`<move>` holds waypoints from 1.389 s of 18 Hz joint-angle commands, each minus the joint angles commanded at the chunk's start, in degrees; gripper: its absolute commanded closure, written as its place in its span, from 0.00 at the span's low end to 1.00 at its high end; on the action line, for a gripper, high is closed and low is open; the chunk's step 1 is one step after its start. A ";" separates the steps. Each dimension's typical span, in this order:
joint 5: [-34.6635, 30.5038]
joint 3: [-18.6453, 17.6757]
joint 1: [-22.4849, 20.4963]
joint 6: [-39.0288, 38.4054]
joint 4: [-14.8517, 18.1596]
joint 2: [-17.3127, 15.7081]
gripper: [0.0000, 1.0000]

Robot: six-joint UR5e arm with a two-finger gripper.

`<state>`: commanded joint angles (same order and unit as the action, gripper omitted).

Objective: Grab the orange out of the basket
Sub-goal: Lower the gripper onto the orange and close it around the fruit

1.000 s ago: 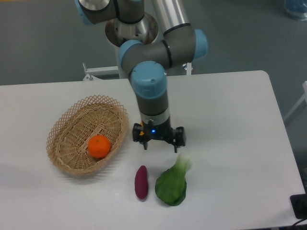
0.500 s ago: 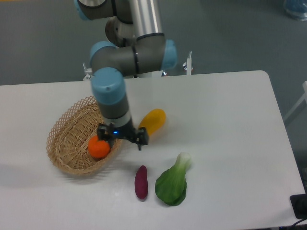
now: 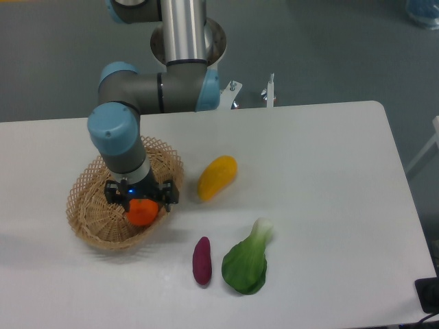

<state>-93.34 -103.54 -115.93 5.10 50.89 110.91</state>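
Note:
The orange (image 3: 142, 215) lies in the right part of the light tan wicker basket (image 3: 86, 223) on the left of the white table. My gripper (image 3: 140, 203) hangs straight down over the orange, with its jaws spread wide to either side of the fruit. It is open and grips nothing. The wrist hides the top of the orange and part of the basket floor.
An elongated yellow-orange fruit (image 3: 217, 177) lies on the table to the right of the basket. A purple sweet potato (image 3: 202, 260) and a green leafy vegetable (image 3: 247, 262) lie near the front edge. The arm's base stands behind the table.
The arm has swung left from the table's middle to over the basket, uncovering the yellow-orange fruit. The gripper now stands over the orange, still open.

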 joint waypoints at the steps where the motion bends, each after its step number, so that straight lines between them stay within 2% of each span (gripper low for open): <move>1: 0.26 0.44 0.35 0.00 0.00 0.26 0.00; 8: -0.35 -0.35 1.05 0.09 -0.18 1.50 0.00; 12: -0.44 -0.44 1.75 0.09 -0.18 3.25 0.00; 20: -2.98 -1.49 1.93 0.09 -0.18 3.17 0.01; 21: -2.99 -1.49 1.93 0.09 -0.27 3.08 0.12; 22: -2.99 -1.49 1.93 0.09 -0.27 3.08 0.29; 23: -2.90 -1.49 1.93 0.09 -0.27 2.91 0.41; 24: -2.81 -1.49 1.93 0.09 -0.27 2.82 0.48; 25: -2.81 -1.41 1.93 0.17 -0.27 2.56 0.49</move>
<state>-96.15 -104.94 -113.99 5.27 50.63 113.47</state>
